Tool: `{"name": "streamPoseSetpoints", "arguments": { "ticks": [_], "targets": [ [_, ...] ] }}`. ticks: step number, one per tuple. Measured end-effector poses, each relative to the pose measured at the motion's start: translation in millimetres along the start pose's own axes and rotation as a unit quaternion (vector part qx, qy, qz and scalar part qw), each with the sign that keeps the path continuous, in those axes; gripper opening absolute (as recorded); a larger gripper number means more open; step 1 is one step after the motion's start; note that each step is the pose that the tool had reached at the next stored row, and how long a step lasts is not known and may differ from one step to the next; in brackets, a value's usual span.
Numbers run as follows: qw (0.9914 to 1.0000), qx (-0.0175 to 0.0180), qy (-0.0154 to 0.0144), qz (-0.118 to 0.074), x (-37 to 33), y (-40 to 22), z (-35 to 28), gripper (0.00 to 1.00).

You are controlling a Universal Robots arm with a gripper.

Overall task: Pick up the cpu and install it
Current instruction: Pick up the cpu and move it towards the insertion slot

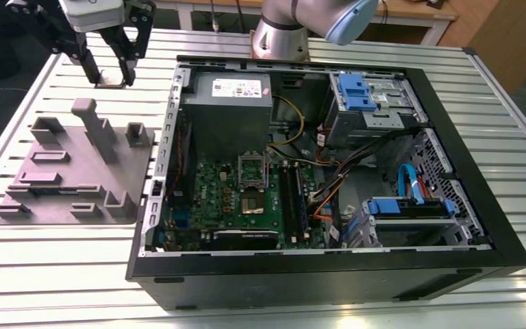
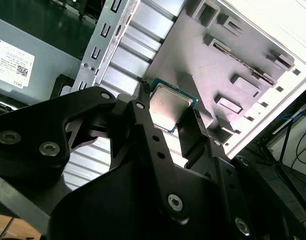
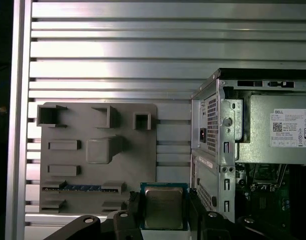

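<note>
Over the table (image 1: 62, 274), near the fixture (image 1: 71, 178), the cpu (image 3: 164, 206) is pinched by its edges in the gripper (image 1: 109, 79), and the motherboard (image 1: 227, 185) is located near the exterior view's middle.

The fixture plate (image 1: 82, 186) lies beside the computer case (image 1: 318, 282) on the table (image 1: 44, 274).

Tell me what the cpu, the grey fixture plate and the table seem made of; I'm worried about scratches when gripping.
The cpu: silvery-grey metal lid, dull sheen with soft reflections; its blue-green rim looks like circuit board. The fixture plate: uniform matte grey, probably plastic, possibly printed. The table: bright ribbed slats with glare, seemingly bare extruded aluminium.
</note>
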State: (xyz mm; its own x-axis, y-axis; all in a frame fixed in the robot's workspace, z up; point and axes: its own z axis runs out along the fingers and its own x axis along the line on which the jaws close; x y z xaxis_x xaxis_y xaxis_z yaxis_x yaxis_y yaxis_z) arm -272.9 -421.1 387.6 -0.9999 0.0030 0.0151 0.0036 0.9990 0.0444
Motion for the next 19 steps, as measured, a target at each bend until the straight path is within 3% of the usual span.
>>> {"name": "streamPoseSetpoints", "arguments": {
  "ticks": [19],
  "targets": [
    [1.00000, 0.0000, 0.0000, 0.000, -15.1, 0.1, -0.3, 0.47]
  ]
}}
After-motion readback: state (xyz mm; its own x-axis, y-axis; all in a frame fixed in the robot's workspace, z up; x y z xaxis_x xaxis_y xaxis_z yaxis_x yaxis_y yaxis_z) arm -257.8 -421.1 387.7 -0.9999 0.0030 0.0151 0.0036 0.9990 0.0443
